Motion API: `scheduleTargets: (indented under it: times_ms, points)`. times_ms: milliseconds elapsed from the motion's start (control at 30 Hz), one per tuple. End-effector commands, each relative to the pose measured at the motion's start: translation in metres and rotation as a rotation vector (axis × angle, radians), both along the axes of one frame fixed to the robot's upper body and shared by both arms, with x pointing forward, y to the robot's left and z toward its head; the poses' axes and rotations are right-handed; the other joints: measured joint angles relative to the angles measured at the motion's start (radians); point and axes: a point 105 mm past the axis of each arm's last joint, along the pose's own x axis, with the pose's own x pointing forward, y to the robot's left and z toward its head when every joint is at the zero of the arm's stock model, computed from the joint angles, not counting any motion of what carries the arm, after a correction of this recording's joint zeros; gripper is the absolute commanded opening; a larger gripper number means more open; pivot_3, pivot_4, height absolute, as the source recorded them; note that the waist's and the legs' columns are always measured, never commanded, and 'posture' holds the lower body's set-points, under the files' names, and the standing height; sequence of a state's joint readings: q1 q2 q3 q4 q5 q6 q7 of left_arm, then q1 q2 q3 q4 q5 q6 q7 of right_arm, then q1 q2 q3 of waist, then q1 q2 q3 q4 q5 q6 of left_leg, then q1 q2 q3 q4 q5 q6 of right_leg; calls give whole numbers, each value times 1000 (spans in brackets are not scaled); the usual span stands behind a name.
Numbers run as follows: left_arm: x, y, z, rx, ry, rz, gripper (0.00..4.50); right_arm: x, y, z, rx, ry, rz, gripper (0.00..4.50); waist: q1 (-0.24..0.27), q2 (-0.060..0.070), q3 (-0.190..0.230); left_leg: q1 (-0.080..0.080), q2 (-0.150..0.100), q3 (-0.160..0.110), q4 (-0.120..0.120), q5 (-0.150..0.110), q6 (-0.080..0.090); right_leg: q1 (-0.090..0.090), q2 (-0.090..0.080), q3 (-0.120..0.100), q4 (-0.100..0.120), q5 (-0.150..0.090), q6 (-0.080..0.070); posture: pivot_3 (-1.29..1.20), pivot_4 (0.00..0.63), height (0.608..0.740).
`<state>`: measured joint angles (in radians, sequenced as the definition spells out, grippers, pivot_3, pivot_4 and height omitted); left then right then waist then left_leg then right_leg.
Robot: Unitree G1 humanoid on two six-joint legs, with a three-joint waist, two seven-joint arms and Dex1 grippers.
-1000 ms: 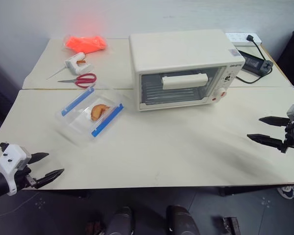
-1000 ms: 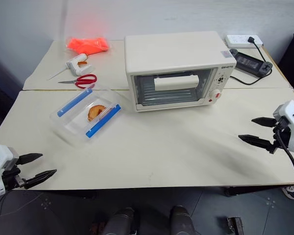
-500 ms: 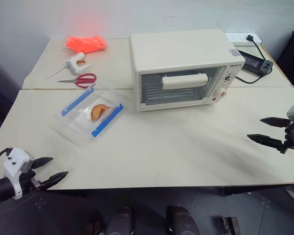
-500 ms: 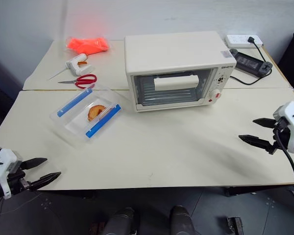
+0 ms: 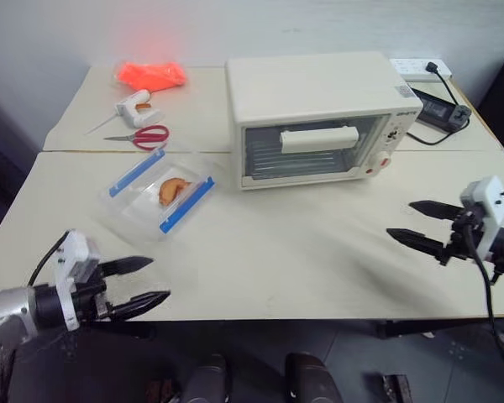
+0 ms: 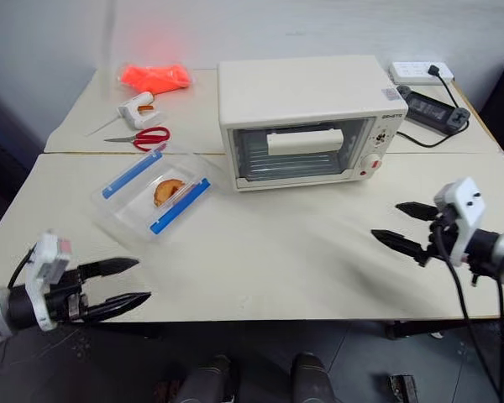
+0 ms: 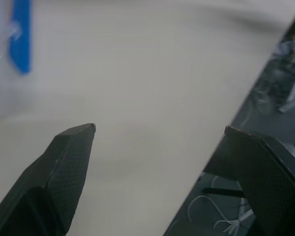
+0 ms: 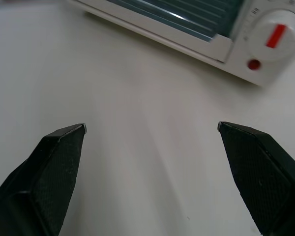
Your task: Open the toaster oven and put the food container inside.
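While the door is shut and nothing is held, you are at the approach step. Left gripper (image 5: 147,282), seven o'clock, near table edge (image 5: 260,320): fingers spread. Food container (image 5: 160,193), ten o'clock. Toaster oven (image 5: 319,117), twelve; its handle (image 5: 319,138) needs gripping next. Right gripper (image 5: 412,222), four o'clock: fingers spread, bare tabletop ahead.

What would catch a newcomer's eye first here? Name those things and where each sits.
The cream-white toaster oven stands out first, at the back middle of the table with its glass door shut. To its left lies the clear food container with blue clip strips and an orange-brown food piece inside. Behind that, near the far left edge, a bright orange bundle glows, with red-handled scissors in front of it.
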<state>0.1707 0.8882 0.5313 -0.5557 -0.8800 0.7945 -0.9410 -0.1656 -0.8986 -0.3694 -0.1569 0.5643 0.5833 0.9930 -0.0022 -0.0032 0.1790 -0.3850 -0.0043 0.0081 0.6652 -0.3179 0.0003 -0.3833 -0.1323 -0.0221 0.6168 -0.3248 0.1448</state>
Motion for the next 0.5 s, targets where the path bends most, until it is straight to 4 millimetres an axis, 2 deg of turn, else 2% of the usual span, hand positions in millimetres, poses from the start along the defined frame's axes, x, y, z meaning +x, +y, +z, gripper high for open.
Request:
scheduleTargets:
  times_ms: [33,233,367,500]
  points:
    - [3,-26,47,-65,-75,-173,4500,13,20,27,32,-114,25,4482,0,0,0,0,0,0,1,1,0,0,1,0,1,0,0,0,150,740]
    - [37,-51,101,-115,-201,-300,4500,53,33,56,89,-216,-25,4482,-2,-1,0,0,-2,1,1,2,-1,-2,5,0,5,0,0,0,150,740]
    - [56,-63,109,-61,-253,-356,4500,69,51,60,98,-232,20,4482,-4,-1,0,-4,-3,3,0,3,0,-8,6,1,10,1,0,0,150,740]
    - [65,-69,112,-46,-287,-379,4500,75,66,59,89,-237,65,4482,-14,-1,1,-6,-6,4,-1,3,0,-11,7,1,10,1,0,0,150,740]
